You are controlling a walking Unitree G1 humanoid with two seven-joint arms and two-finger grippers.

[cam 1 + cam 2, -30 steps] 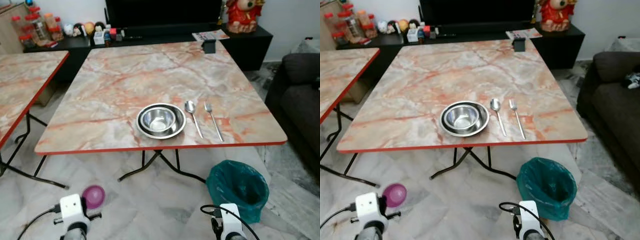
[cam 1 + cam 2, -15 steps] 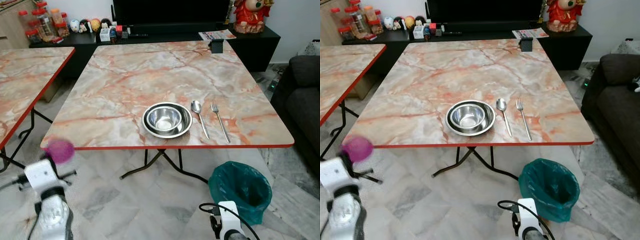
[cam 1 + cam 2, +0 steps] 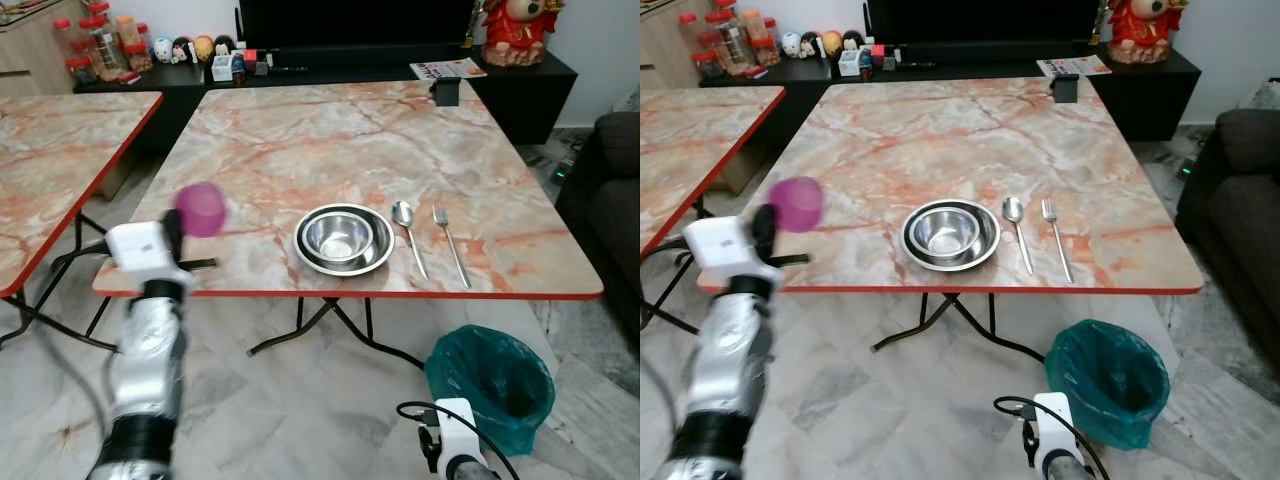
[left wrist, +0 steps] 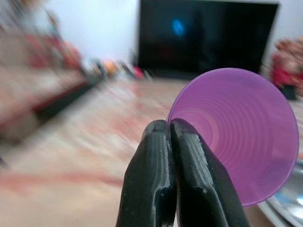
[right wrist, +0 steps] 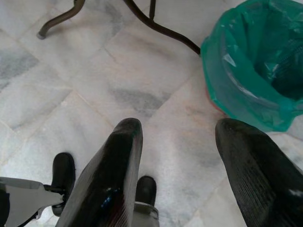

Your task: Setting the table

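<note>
The left gripper (image 4: 169, 137), fingers pinched on the rim of a purple plastic cup (image 3: 201, 208), holds it above the tabletop's (image 3: 300, 140) near-left corner. It should set the cup upright, clear of the steel bowl (image 3: 343, 238). The right gripper (image 5: 177, 156) hangs spread wide, idle.

We see a square marble-patterned table (image 3: 300, 140) with a red edge on black folding legs, standing on a pale tiled floor (image 3: 300, 400). Near its front edge a steel bowl (image 3: 344, 238) sits inside a shallow steel plate (image 3: 384, 260). Just right of these lie a spoon (image 3: 409, 235) and then a fork (image 3: 451, 242), side by side, handles toward the near edge. At the far right corner stands a small dark box (image 3: 445, 92).
</note>
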